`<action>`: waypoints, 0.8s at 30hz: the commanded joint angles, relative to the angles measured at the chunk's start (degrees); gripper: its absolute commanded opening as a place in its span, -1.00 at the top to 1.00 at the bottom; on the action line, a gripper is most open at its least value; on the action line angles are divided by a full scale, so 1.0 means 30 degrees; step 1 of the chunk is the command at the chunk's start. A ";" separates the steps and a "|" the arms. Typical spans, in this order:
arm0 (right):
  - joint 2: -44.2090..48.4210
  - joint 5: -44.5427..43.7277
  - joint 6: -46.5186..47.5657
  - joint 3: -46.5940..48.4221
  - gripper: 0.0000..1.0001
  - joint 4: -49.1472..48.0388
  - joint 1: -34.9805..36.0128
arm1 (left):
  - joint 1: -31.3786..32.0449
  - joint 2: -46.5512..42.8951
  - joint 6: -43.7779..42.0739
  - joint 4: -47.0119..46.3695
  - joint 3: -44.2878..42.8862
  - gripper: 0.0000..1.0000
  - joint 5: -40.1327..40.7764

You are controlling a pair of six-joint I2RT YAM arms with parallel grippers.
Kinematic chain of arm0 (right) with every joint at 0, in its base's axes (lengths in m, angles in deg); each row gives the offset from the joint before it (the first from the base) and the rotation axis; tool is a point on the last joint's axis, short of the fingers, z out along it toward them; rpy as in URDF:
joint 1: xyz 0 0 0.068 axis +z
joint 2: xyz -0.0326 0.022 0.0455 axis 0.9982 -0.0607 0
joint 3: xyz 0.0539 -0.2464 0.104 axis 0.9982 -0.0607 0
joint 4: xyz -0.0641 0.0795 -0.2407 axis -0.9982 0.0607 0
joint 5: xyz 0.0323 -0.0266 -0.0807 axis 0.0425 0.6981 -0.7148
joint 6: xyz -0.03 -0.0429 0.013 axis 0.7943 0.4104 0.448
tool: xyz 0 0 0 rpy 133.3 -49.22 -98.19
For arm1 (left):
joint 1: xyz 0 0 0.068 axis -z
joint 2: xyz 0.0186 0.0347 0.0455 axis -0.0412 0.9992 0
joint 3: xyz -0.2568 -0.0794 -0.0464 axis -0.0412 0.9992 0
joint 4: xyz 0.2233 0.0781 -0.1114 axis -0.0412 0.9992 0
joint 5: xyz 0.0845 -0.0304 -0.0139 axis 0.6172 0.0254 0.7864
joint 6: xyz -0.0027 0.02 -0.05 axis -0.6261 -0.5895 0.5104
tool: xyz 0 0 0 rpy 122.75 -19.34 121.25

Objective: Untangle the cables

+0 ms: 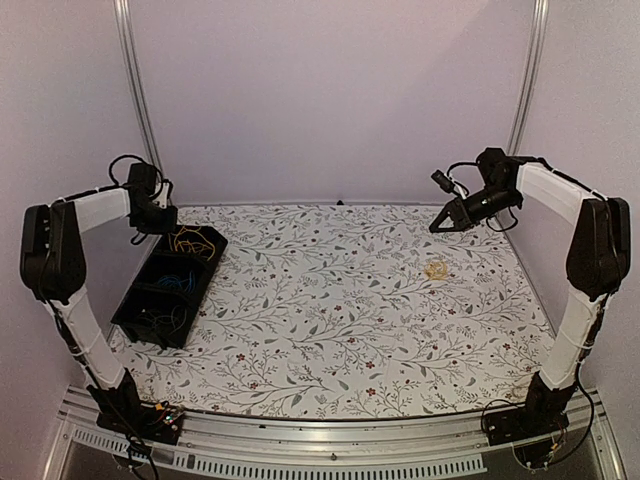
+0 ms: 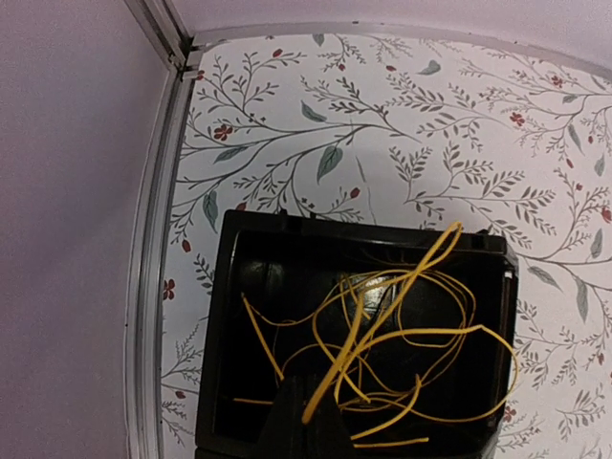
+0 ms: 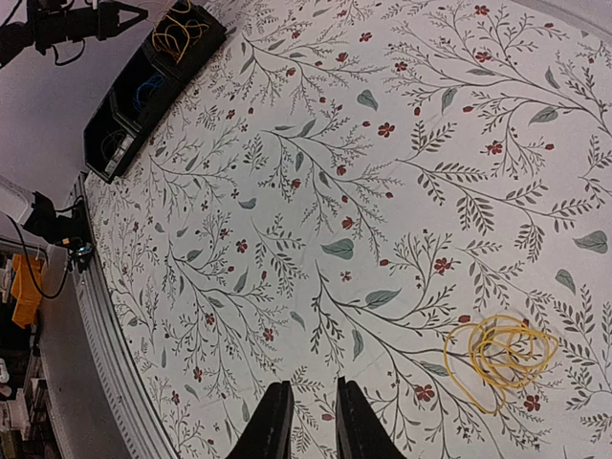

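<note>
The cables are thin wires. A loose heap of yellow cables (image 2: 411,335) fills the far compartment of a black tray (image 2: 226,287). My left gripper (image 2: 311,419) hangs over that compartment, shut on one yellow cable (image 2: 378,320) that runs up and away from its fingertips. In the top view the left gripper (image 1: 168,226) is at the tray's far end. A small coil of yellow cable (image 3: 502,356) lies on the flowered table, in front of my right gripper (image 3: 314,394), which is open, empty and above the cloth. In the top view, that coil (image 1: 436,269) lies below the right gripper (image 1: 438,226).
The black tray (image 1: 135,318) stands at the table's left side, with blue cables (image 1: 178,283) in its middle compartment and paler wires (image 1: 160,320) in the near one. Metal frame posts and pale walls close in the back and sides.
</note>
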 commanded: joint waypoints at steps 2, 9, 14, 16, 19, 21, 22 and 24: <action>-0.0091 -0.0232 0.0264 -0.0354 0.59 -0.0050 -0.0026 | -0.0165 0.1489 0.0632 0.0602 -0.0685 1.00 0.0393; -0.0146 -0.0419 0.0381 -0.0492 0.59 -0.0046 -0.0004 | 0.0016 0.2908 0.0945 0.1052 -0.1226 1.00 0.0263; -0.0272 -0.0476 0.0414 -0.0615 0.59 -0.0017 0.0000 | 0.0299 0.3424 0.1024 0.1296 -0.1587 1.00 0.0293; -0.0321 -0.0598 0.0467 -0.0675 0.59 0.0021 0.0001 | 0.0388 0.3435 0.1079 0.1583 -0.1844 1.00 0.0281; -0.0463 -0.1420 0.0534 -0.0735 0.58 -0.0110 -0.0048 | 0.0543 0.3261 0.1151 0.2489 -0.2465 0.78 0.0704; -0.0606 -0.2195 0.0535 -0.0736 0.59 -0.0281 -0.0189 | 0.0661 0.2885 0.1278 0.3432 -0.2859 0.56 0.1524; -0.0765 -0.2515 0.0535 -0.0736 0.59 -0.0372 -0.0336 | 0.0697 0.2553 0.1387 0.3825 -0.3110 0.48 0.1870; -0.1006 -0.3138 0.0495 -0.0736 0.59 -0.0548 -0.0586 | 0.0686 0.1981 0.1635 0.4700 -0.3406 0.36 0.2295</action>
